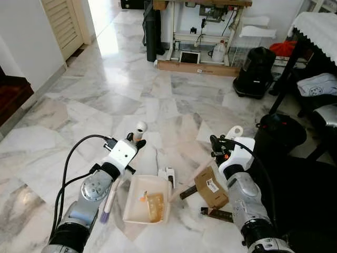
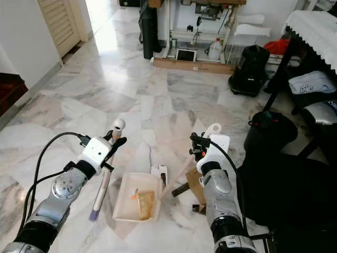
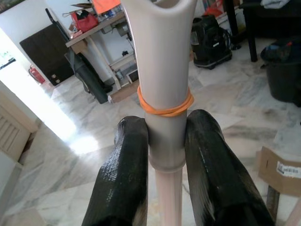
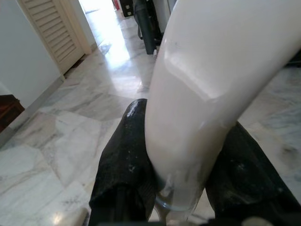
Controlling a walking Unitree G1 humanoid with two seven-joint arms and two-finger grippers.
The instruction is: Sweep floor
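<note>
Marble floor [image 1: 174, 100], white with grey veining, carries everything we list here.

Left hand [image 1: 138, 141]: we hold it high over the floor, its two black fingers [image 3: 123, 169] clamped on the pale handle of a broom [image 1: 111, 197]. An orange rubber band [image 3: 164, 107] rings that handle just above the grip. The handle's rounded tip stands above the fingers; the shaft slants down under our left arm to a purple end near the floor.

Right hand [image 1: 217, 143]: we have its fingers [image 4: 124, 155] closed on the cream handle of a dustpan [image 1: 146, 199]. The handle's looped end rises beside the wrist, and the long shaft runs down and to our left to the pan.

Dustpan: cream, resting flat on the floor between the two arms. Inside it we see yellow-brown scraps [image 1: 154, 204].

Small white object [image 1: 168, 176]: just beside the pan's far right corner; we cannot tell what it is.

Cardboard box [image 1: 211, 187]: small, brown, white label on top, on the floor just beside our right arm, with dark strips lying against it.

Farther off: a black bin [image 1: 279, 130] to the right, a black bag [image 1: 255, 71] behind it, a long cardboard box [image 1: 197, 68] on the floor under a cluttered surface [image 1: 202, 3], a white jug [image 1: 218, 51] there too, and a louvred door [image 1: 63, 23] at far left.
</note>
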